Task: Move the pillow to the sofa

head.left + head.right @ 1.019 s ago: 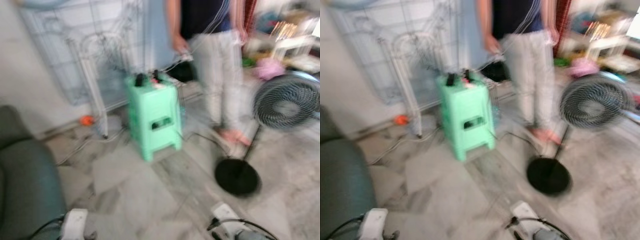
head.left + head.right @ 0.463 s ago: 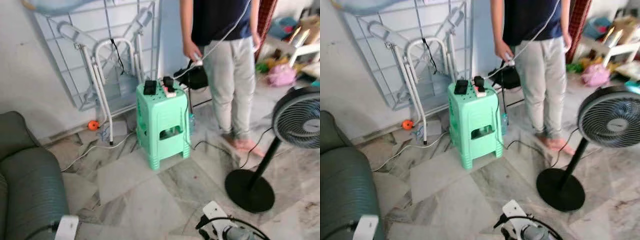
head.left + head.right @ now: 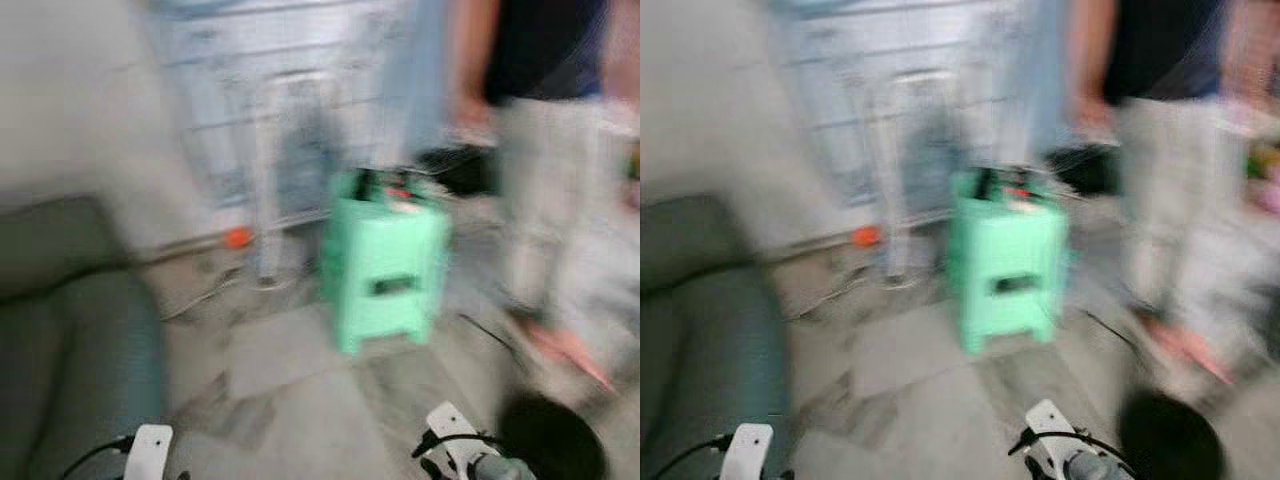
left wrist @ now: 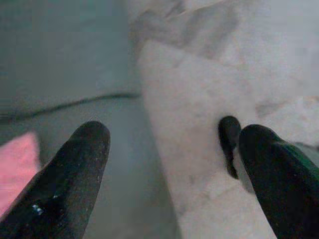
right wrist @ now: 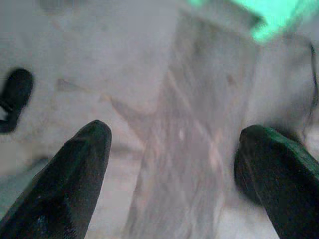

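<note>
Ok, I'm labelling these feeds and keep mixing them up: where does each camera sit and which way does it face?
Left eye: on the head, facing forward and down at a green stool, a person and the sofa; both wrists show at the bottom edge.
Right eye: same scene, blurred too.
Left wrist: along the open left gripper at sofa edge and floor.
Right wrist: along the open right gripper at floor and a stool corner.
Eyes and right wrist share the stool.
</note>
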Robot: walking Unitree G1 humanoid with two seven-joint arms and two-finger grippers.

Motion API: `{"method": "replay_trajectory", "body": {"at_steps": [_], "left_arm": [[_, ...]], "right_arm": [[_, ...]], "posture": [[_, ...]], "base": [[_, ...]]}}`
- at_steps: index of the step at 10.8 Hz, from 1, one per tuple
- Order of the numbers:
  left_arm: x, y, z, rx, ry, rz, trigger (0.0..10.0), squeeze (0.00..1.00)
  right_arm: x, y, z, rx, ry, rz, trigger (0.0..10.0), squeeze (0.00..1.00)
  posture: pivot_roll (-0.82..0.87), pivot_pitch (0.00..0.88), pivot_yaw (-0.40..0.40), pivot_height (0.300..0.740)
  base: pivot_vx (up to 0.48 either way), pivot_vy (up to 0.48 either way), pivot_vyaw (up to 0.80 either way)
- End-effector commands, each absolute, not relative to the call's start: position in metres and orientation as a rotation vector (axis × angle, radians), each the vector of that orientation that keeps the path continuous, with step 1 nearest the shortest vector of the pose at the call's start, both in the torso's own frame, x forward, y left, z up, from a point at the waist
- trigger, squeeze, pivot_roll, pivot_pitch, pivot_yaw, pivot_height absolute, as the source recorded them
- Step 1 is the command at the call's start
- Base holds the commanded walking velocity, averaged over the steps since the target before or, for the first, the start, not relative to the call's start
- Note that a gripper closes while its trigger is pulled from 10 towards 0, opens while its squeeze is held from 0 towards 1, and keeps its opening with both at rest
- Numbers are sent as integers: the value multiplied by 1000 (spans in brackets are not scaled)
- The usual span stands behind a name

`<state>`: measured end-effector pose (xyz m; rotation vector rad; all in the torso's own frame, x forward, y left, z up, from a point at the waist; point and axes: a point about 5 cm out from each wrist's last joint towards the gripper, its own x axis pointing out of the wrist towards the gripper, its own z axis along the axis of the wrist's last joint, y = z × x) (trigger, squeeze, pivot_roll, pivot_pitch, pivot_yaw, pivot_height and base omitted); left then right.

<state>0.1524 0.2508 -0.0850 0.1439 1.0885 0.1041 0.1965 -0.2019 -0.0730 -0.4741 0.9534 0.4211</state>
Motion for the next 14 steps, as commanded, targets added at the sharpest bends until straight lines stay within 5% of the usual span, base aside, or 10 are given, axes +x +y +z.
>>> {"method": "replay_trajectory", "body": {"at_steps": [1, 14], "left_arm": [[153, 258, -83, 163, 1092, 121, 10000, 0], [149, 258, -84, 150, 1099, 136, 10000, 0]], "right_arm": [[202, -192, -71, -460, 925, 435, 10000, 0], [201, -195, -72, -470, 939, 416, 10000, 0]], "posture": [[-177, 0, 44, 740], [-177, 0, 42, 740]], "base": [[446, 0, 0], [402, 0, 0]]}}
